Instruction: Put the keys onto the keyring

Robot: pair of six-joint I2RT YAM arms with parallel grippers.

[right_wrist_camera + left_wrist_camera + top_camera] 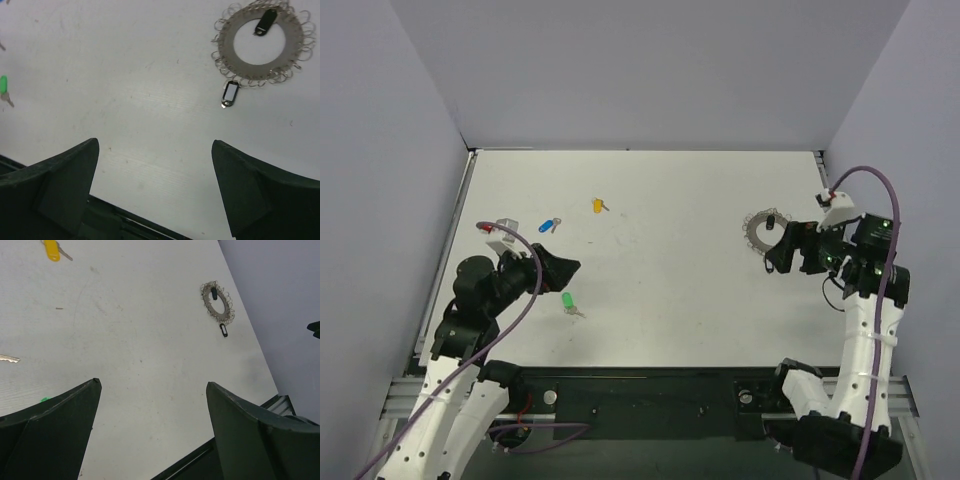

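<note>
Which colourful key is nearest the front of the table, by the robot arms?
The green key; the blue key and the yellow key lie farther back.

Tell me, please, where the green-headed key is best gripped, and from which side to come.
Take the green-headed key probably by its plastic head, coming from straight above, jaws across the head's narrow width. The key lies flat on the table, so nothing can get under it, and its silver blade looks too thin to pinch. The open left gripper is nearest.
</note>
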